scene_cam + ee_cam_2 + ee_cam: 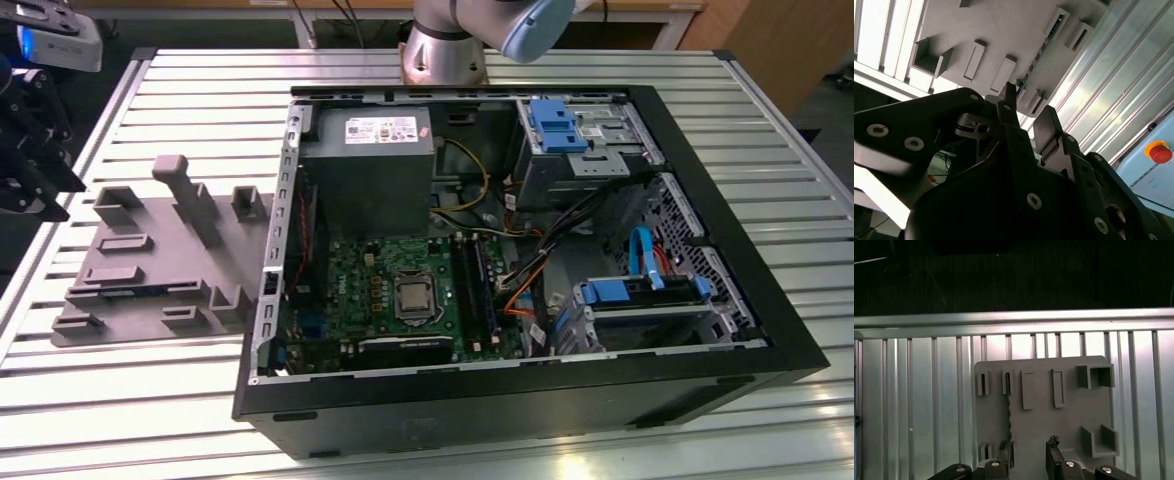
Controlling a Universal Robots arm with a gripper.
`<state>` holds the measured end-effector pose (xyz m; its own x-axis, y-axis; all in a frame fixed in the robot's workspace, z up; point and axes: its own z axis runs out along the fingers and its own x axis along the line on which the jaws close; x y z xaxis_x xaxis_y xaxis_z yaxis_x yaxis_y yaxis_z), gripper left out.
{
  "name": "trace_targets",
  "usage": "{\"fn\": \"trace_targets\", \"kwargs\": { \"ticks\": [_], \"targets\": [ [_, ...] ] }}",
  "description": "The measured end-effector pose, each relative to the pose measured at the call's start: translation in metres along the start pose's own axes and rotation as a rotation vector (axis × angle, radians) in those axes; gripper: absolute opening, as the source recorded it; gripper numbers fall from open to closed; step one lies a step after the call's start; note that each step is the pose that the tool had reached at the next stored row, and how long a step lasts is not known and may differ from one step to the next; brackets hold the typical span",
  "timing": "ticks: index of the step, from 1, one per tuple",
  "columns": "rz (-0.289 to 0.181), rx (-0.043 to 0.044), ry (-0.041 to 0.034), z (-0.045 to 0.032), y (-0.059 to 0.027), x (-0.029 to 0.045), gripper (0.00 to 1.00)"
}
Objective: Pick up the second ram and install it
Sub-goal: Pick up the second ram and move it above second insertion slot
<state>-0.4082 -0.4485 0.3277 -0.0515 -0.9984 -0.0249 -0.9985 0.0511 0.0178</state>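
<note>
Your gripper (1029,467) hangs over a matte grey moulded fixture plate (1039,430) that lies flat on a ribbed, shiny metal table (914,405). In the first wrist view the plate carries a row of four narrow slots (1058,388) and two box-shaped pockets (1095,376).

The second ram (1009,425) is one thin dark stick seen edge-on. It stands on its long edge in the plate and runs from one slot towards the gripper.

The two black fingers (1054,467) are spread apart and hold nothing. The ram's near end sits just beside one fingertip, and you cannot tell whether they touch.

In the second wrist view the fingers are angular black metal with round bolt heads. One round red button (1160,151) shows beyond the table's edge.

The plate lies at the exterior view's left. At the centre and right stands one black computer case (534,410) with its side open. Inside are a green motherboard (400,290), a grey boxy power supply (367,165) and two blue plastic drive caddies (558,125).
</note>
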Motion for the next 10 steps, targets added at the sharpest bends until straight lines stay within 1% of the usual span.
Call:
{"fn": "trace_targets", "kwargs": {
  "ticks": [10],
  "targets": [
    [0.000, 0.0001, -0.0003, 0.0007, 0.0006, 0.0001, 0.42]
  ]
}}
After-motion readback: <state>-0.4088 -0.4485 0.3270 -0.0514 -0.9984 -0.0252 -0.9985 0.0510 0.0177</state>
